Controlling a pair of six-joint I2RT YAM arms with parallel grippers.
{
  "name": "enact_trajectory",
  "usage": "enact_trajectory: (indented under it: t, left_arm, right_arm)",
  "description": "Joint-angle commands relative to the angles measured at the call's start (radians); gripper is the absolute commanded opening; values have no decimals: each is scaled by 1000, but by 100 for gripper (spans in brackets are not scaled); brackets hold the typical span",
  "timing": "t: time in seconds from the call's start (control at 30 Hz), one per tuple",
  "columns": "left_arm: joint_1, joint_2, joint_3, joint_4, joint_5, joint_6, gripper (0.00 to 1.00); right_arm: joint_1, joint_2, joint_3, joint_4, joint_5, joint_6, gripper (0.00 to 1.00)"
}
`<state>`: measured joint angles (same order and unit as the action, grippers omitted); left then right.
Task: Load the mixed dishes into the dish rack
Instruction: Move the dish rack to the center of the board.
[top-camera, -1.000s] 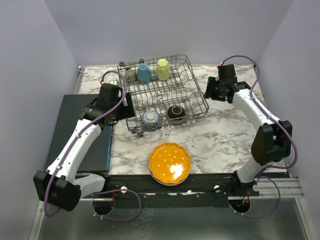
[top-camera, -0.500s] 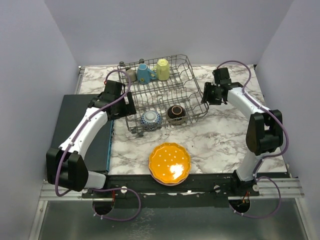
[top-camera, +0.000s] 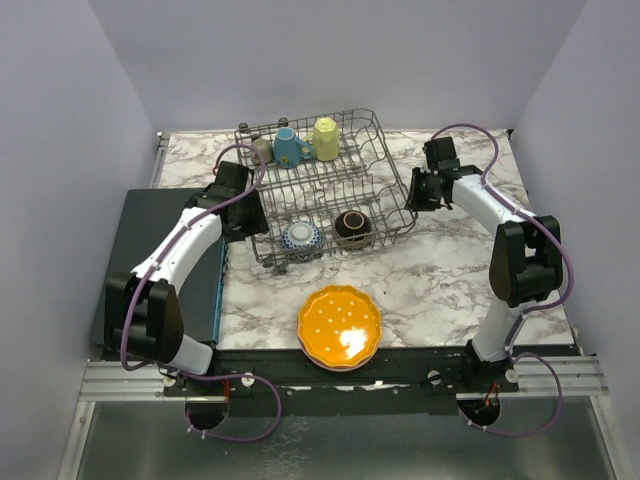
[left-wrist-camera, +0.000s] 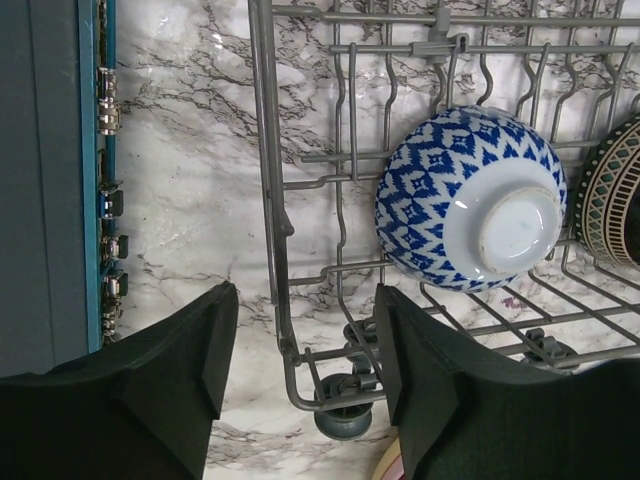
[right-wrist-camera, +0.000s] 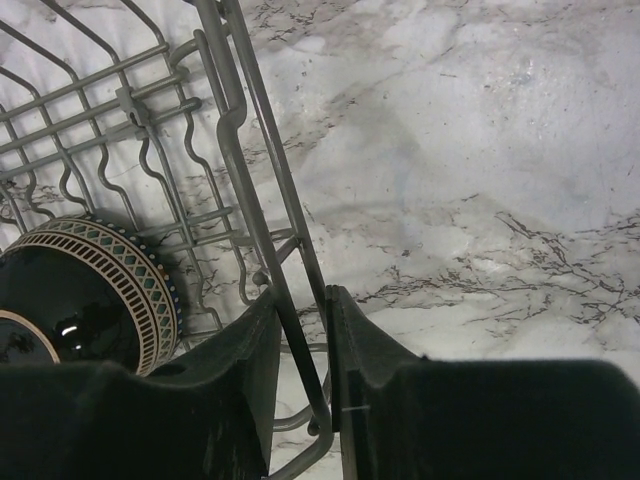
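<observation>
tabletop (top-camera: 450, 270) marble | dish rack (top-camera: 340, 185) far-centre, long axis roughly left-right, between both pincers | orange dotted plate stack (top-camera: 340, 325) near edge, well apart, neither arm clearly nearer | right pincer (right-wrist-camera: 303, 330) closing on rack's right rim | left pincer (left-wrist-camera: 305, 330) released, straddling left rim

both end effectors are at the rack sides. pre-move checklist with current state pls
1. Left end effector straddles the left side wire of the dish rack: ok.
2. Left jaws closed on that wire: not ok, there is a wide gap on both sides.
3. Right end effector on the right rim wire: fingers sit close on either side; firm clamp cannot tell.
4. Blue patterned bowl and dark bowl seated in the rack: ok.
5. Mugs inside the rack's far end: ok; how securely, cannot tell.
6. Orange dotted plate loaded: not ok, it lies on the table at the near edge.
</observation>
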<state>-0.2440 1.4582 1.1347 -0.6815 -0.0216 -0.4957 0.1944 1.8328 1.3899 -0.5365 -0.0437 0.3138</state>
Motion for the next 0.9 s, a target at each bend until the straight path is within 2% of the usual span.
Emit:
enact_trajectory:
  t: [0.0, 0.27, 0.43, 0.6, 0.77, 0.87]
  left_arm:
    - [9, 40, -10, 10, 20, -3, 59]
    - [11, 65, -16, 11, 20, -3, 46]
    - [11, 62, -15, 17, 61, -1, 35]
    - [9, 51, -16, 29, 110, -4, 18]
    - [0, 38, -19, 51, 197, -25, 11]
    - [-34, 39, -17, 60, 199, -36, 9]
  right_arm:
    - [-7, 8, 22, 21, 5, 4, 27]
    - [-7, -10, 2, 28, 36, 5, 15]
    - [-7, -13, -8, 28, 40, 7, 0]
    - [-7, -25, -17, 27, 90, 11, 0]
    - [-25, -54, -26, 23, 130, 17, 0]
    - [-45, -71, -33, 21, 125, 20, 0]
